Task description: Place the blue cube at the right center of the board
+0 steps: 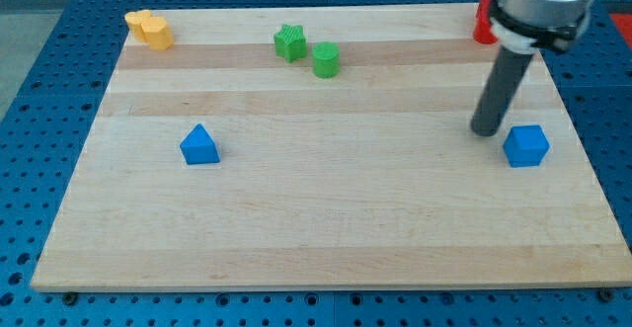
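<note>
The blue cube sits on the wooden board near the view's right edge, about mid-height. My tip rests on the board just to the left of the cube and slightly above it, a small gap apart. The dark rod rises from there toward the view's top right.
A blue triangular block lies at the left. A green star block and a green cylinder sit at the top centre. Yellow blocks occupy the top left corner. A red block is partly hidden behind the arm at the top right.
</note>
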`<state>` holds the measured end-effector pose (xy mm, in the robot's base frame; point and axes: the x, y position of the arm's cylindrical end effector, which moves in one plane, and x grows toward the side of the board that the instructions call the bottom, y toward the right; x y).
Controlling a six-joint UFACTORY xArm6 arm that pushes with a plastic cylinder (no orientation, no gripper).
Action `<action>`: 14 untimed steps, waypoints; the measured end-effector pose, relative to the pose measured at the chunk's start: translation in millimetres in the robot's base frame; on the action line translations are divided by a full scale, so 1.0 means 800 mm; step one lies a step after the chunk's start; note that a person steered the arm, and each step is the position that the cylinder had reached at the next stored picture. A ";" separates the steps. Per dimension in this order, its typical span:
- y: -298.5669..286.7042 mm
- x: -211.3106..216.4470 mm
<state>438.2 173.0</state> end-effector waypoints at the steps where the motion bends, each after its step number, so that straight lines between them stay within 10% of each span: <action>1: -0.051 0.001; 5: 0.080 0.138; 10: 0.000 0.065; 14: 0.068 0.064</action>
<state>489.1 227.6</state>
